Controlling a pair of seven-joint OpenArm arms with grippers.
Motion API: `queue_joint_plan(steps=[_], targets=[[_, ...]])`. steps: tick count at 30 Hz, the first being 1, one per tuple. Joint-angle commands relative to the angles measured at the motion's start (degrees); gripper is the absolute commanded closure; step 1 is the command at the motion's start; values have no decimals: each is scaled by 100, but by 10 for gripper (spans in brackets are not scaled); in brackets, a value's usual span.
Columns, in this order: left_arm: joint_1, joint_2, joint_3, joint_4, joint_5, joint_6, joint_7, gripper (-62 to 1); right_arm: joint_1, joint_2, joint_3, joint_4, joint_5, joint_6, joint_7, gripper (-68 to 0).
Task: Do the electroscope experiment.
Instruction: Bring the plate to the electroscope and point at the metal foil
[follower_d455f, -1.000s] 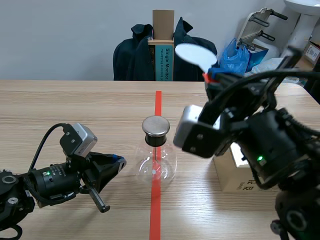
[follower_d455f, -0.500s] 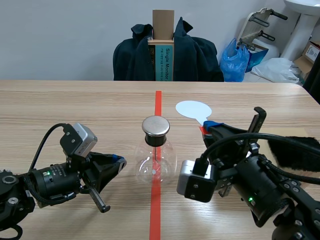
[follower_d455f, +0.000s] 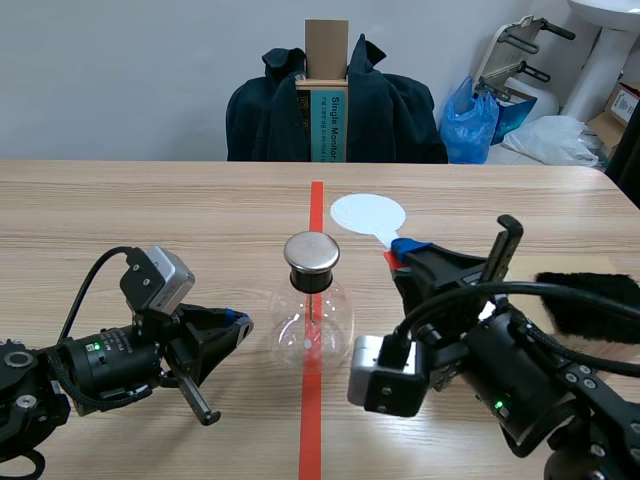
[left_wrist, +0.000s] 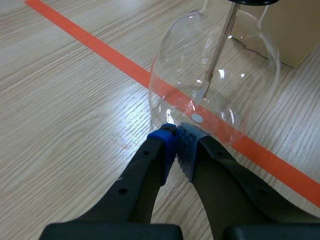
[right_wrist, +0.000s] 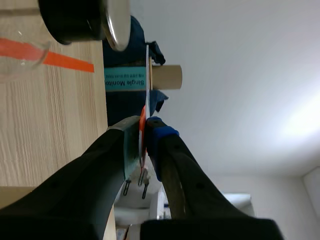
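The electroscope, a clear glass flask (follower_d455f: 313, 325) with a black stopper and a round metal cap (follower_d455f: 312, 252), stands on the red tape line at mid-table. My right gripper (follower_d455f: 400, 255) is shut on the red handle of a white disc paddle (follower_d455f: 367, 214), held just right of and behind the cap. In the right wrist view the paddle (right_wrist: 146, 80) shows edge-on between the pads (right_wrist: 159, 134), with the cap (right_wrist: 95, 20) ahead. My left gripper (follower_d455f: 238, 322) lies low, left of the flask, shut on nothing. Its tips (left_wrist: 177, 140) sit at the base of the flask (left_wrist: 215, 75).
A black furry cloth (follower_d455f: 590, 305) lies on a cardboard box at the right. The box (left_wrist: 295, 30) stands behind the flask in the left wrist view. Beyond the table's far edge are a chair with a dark jacket (follower_d455f: 335, 105) and a blue bag (follower_d455f: 470, 115).
The right arm came down from a raised pose with the paddle, then carried it left toward the flask's cap. The left arm has not moved.
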Motion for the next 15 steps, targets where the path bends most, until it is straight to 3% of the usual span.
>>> queue_joint_plan(steps=[1, 8, 15], targets=[[-2, 13, -31, 114, -52, -13, -101, -19, 70, 33, 44, 111, 17, -83, 90, -8], [-2, 13, -31, 114, -52, -13, -103, -19, 68, 33, 44, 111, -151, -87, 531, -8], [-2, 13, -31, 114, -52, -13, -118, -19, 68, 33, 44, 111, -278, -256, 894, -8]])
